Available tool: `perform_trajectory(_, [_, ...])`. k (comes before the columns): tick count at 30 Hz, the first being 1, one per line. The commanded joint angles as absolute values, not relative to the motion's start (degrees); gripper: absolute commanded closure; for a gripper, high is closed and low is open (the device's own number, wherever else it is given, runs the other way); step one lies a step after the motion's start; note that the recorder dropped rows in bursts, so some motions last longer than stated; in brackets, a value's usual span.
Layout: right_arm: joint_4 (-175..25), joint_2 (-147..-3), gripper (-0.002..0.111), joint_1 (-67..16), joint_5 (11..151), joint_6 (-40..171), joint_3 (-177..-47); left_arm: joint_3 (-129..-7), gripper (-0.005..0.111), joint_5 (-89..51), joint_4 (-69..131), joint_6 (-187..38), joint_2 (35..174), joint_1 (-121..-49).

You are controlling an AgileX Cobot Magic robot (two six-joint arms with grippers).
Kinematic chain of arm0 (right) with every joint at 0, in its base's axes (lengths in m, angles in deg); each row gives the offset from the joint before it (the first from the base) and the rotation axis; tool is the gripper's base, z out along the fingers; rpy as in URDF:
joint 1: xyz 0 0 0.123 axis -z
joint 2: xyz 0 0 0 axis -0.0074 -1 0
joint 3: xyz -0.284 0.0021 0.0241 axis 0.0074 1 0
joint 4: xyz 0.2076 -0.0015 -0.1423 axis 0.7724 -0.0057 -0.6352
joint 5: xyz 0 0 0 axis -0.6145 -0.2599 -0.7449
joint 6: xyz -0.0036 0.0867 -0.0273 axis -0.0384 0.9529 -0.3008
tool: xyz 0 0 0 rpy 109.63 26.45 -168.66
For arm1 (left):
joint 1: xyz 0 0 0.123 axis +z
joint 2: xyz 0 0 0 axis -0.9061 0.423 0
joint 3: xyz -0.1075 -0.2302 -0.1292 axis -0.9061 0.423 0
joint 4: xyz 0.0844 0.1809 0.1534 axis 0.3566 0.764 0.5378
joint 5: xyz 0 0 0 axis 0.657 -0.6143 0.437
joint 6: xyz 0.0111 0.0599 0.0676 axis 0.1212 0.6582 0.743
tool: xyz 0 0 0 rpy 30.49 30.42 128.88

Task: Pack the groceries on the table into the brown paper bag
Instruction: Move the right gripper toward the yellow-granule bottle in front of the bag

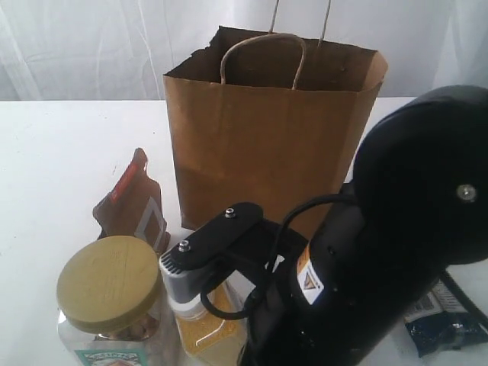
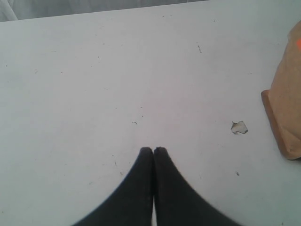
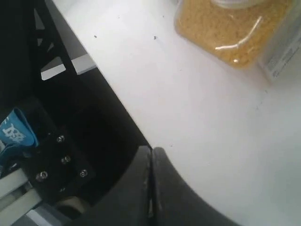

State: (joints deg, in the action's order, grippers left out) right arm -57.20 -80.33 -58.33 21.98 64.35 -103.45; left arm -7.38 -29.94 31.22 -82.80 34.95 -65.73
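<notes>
Brown paper bag (image 1: 267, 145): upright and open-mouthed at 12 o'clock of the exterior view, handles up. It is thin paper and will probably buckle if nudged.
Jar (image 1: 107, 286): at 7 o'clock on the worktop (image 1: 61, 152), olive-gold lid on. Likely heavy, hard and slick, so grip across the body below the lid.
Yellow bottle (image 1: 210, 329): at 6 o'clock, just beside the jar, partly behind the right arm. Rigid; take it at the waist.
Pouch (image 1: 130, 202): at 9 o'clock, standing. Soft and light; pinch the top seam.
Packet (image 1: 446, 320): at 4 o'clock, lying flat. Looks crinkly and light.
Left pincer (image 2: 153, 149): tips pressed together, empty, over bare worktop.
Right pincer (image 3: 151, 150): tips pressed together, empty, near the worktop's edge with the bottle close by.
Progress: every grocery in sight is outside the bag.
</notes>
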Motion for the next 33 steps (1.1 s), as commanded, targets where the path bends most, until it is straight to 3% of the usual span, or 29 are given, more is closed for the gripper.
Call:
perform_trajectory(1, [-59.6, -80.7, 0.106, -58.6, 22.6, 62.0, -103.2, -7.2, 0.107, -29.7, 31.2, -82.8, 34.7, -65.7])
perform_trajectory(3, [-59.9, -80.7, 0.1, -58.6, 22.7, 58.3, -103.2, -7.2, 0.107, -29.7, 31.2, -82.8, 34.7, -65.7])
perform_trajectory(10, [-59.7, -81.0, 0.054, -58.6, 29.6, 56.3, -103.2, -7.2, 0.107, -29.7, 31.2, -82.8, 34.7, -65.7])
perform_trajectory(12, [-59.6, -81.4, 0.047, -58.6, 31.6, 56.3, -103.2, -7.2, 0.107, -29.7, 31.2, -82.8, 34.7, -65.7])
perform_trajectory(29, [-60.4, -83.4, 0.044, -58.6, 42.8, 64.2, -103.2, -7.2, 0.107, -29.7, 31.2, -82.8, 34.7, -65.7])
perform_trajectory(33, [-60.4, -86.5, 0.034, -58.6, 44.5, 64.2, -103.2, -7.2, 0.107, -29.7, 31.2, -82.8, 34.7, -65.7])
